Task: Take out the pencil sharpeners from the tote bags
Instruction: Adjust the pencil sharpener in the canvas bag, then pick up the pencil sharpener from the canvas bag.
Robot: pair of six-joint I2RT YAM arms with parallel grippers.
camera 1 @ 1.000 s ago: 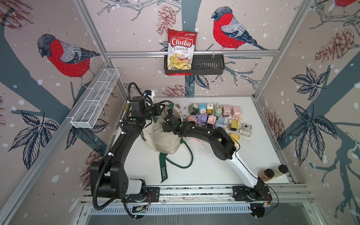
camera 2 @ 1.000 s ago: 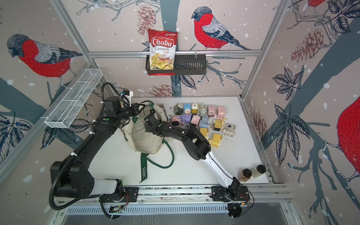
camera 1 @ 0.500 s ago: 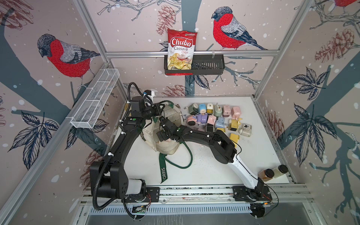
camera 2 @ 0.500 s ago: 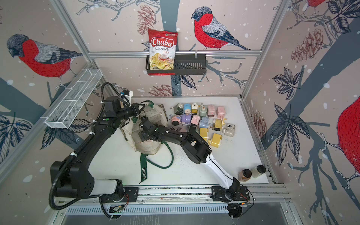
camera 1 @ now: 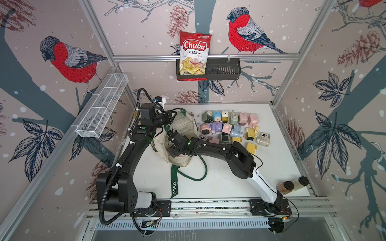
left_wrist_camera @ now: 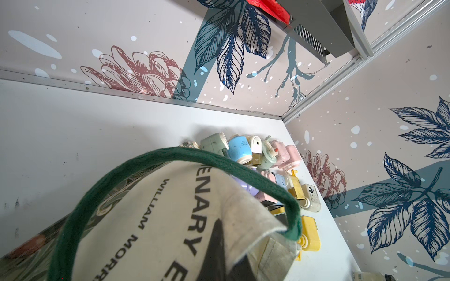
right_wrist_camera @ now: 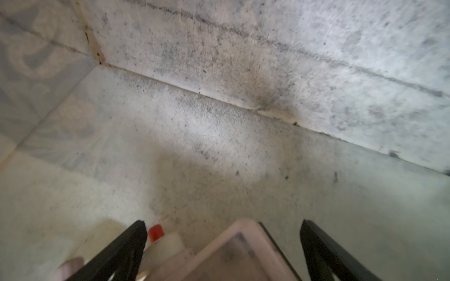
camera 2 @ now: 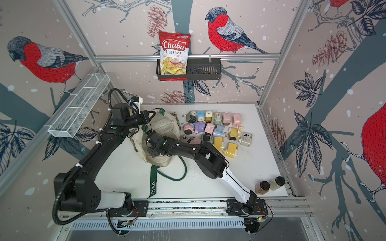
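Bird-and-pinecone wallpaper encloses a white tabletop, viewed from the open front of the cell.

**Bag.** The cream tote bag lies slumped, with its mouth turned toward the reaching arm. The left gripper is closed on what appears to be the canvas rim beside the green strap, propping the mouth up.

**Claw.** The right gripper is inside the bag with its jaws fully apart and clamped on nothing. Beyond the fingertips there is only stained cloth floor and a seam.

**Target.** A pale pink sharpener sits between the fingers. It lies off-centre, with a clear gap on one side. On the other side its white knob, tipped red, is just beside the finger.

**Removed items.** The other pencil sharpeners are grouped on the table outside the bag, well behind the claw's wrist.

**Technique (judgement).**
- Shift the claw sideways until the box is centred.
- Advance a little deeper, so the pads meet the flat side walls rather than a corner.
- Keep the knob outside the pinch, since pressure on it would likely twist the box loose.
- Close on plastic only. Any canvas caught under a pad would drag the bag along.
- Keep the propping claw raised so the mouth does not sag onto the wrist.
- Withdraw back along the entry line, toward the group on the table.
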